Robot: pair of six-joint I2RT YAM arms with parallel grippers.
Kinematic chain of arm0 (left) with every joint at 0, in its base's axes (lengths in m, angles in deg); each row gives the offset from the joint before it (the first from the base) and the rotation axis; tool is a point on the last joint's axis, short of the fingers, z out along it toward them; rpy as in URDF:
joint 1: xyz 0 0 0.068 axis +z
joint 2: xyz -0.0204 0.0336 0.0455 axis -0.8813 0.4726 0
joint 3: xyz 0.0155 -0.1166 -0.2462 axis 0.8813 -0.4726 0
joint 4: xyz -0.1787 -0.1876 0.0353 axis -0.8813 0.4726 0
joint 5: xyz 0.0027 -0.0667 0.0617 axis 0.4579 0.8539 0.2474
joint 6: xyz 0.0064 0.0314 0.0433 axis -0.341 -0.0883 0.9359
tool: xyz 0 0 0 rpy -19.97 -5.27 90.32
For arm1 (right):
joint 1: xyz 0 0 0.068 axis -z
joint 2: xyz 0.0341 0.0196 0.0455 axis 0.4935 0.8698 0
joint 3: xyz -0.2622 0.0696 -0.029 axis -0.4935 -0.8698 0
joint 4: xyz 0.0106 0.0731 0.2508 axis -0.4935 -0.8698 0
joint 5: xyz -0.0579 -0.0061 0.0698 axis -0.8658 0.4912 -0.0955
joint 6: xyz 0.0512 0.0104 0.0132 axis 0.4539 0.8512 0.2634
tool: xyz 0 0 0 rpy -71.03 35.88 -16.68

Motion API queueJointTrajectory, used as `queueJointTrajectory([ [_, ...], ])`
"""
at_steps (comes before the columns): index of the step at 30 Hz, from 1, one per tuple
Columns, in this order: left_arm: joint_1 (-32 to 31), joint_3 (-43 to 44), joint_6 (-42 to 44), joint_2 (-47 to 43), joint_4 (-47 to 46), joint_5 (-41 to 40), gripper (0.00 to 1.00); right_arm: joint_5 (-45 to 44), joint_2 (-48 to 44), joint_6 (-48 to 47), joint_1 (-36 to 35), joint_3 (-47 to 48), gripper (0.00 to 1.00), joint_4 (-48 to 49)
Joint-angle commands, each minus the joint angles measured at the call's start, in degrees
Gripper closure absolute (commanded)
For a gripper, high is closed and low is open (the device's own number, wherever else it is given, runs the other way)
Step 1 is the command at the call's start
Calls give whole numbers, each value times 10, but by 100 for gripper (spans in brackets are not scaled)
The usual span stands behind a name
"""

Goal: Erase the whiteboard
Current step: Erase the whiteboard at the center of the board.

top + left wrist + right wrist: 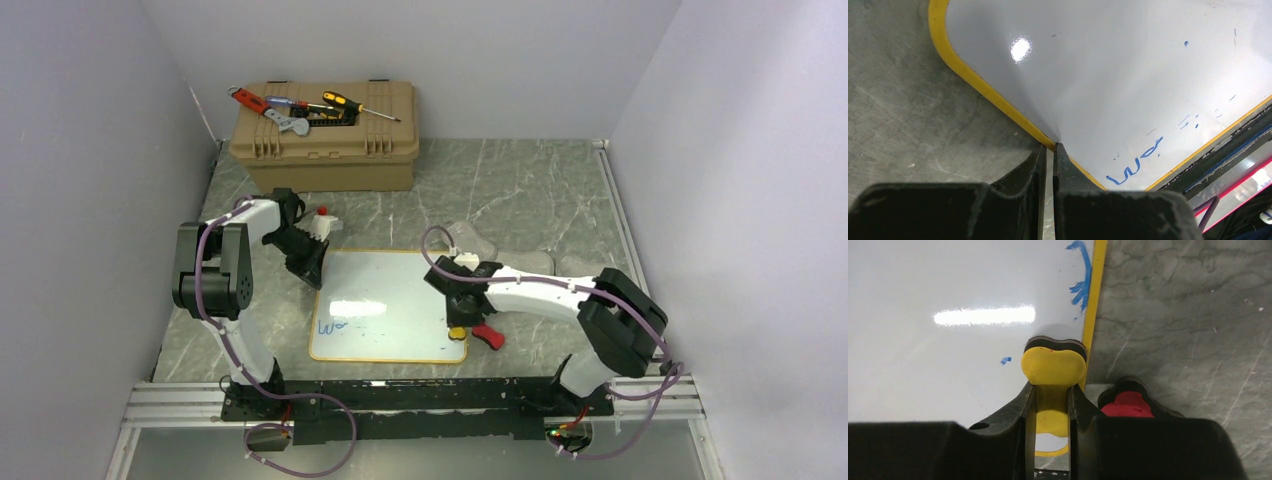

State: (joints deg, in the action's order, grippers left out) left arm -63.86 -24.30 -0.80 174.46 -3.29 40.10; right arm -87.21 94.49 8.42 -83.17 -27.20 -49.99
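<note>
The whiteboard [390,300] lies flat on the marble table, its frame yellow-orange. Blue writing [335,327] remains near its front left corner, and the left wrist view shows the writing [1133,167] too. More blue marks [1082,275] sit by the right edge. My left gripper [315,275] is shut and holds the board's left frame between its tips. My right gripper [458,318] is shut on a yellow eraser [1054,365] that stands on the board [948,355] near its front right corner.
A red eraser [488,337] lies on the table just right of the board, beside my right gripper. A tan toolbox [325,140] with screwdrivers and a wrench on its lid stands at the back left. Clear plastic pieces [470,240] lie behind the board. Walls close both sides.
</note>
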Motion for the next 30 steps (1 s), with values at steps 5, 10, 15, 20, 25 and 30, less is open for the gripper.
queueJointTrajectory([
  [5,-6,-29,27,45,-52,-29,100,29,157,-9,-77,54,100,72],
  [10,-6,-28,28,42,-49,-30,100,63,271,-41,-120,213,100,84],
  [15,-5,-27,30,35,-44,-30,100,82,321,-68,-125,315,100,63],
  [20,-5,-31,32,32,-47,-29,100,48,248,-55,-104,198,100,47],
  [25,-5,-26,31,36,-46,-23,100,44,221,-63,-106,162,100,25],
  [30,-5,-24,31,38,-44,-23,100,65,316,-99,-148,344,100,3],
])
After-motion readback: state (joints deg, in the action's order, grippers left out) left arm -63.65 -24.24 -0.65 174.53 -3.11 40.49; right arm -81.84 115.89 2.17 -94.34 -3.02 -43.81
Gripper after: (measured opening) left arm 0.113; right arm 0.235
